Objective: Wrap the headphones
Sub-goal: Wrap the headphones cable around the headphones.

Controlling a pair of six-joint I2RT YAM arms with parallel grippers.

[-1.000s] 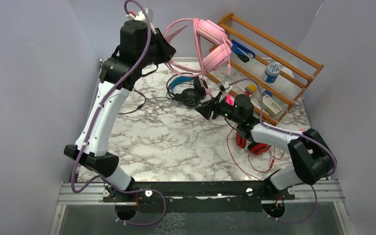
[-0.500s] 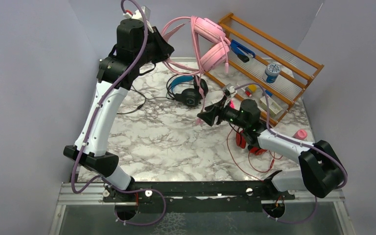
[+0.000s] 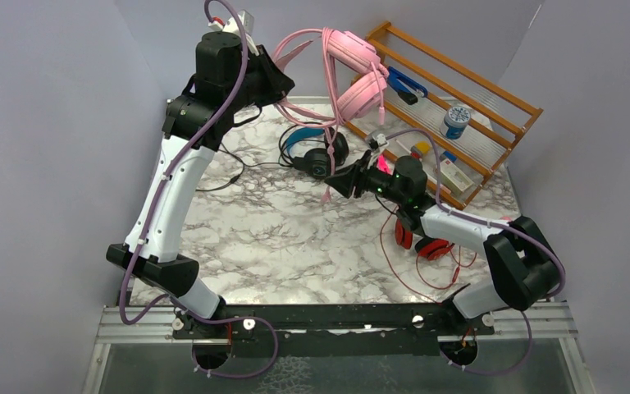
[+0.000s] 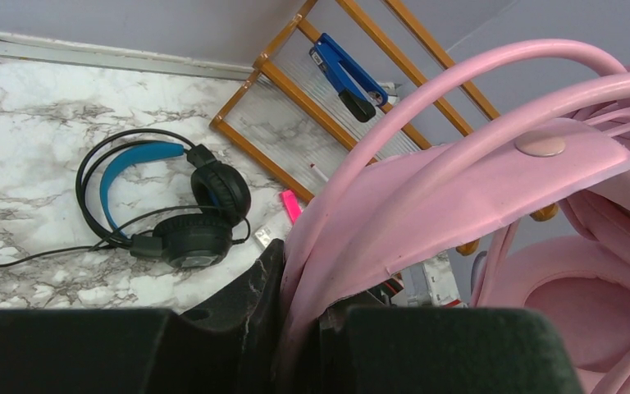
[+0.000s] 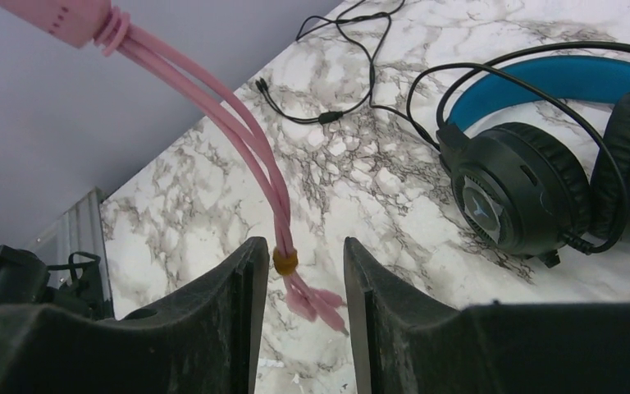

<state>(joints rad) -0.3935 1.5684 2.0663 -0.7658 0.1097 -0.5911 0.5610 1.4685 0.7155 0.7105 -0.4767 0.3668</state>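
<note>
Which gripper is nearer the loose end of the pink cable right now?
Right. The right gripper straddles the pink cable end, jaws open; the left gripper is up at the back, clamping the pink headphones by the band.

The pink headset [image 3: 357, 74] is pink all over, and an orange ring [image 5: 285, 261] bands its pink cable [image 5: 273, 209]. The second headset [image 3: 316, 154] is black with a blue band, and the third headset [image 3: 435, 248] is red. The bench [image 3: 279, 238] is white marble with grey veins. On the far right, the rack [image 3: 459, 78] is orange-brown wood. My left arm [image 3: 168, 201] and right arm [image 3: 459, 228] are white with black joints.
</note>
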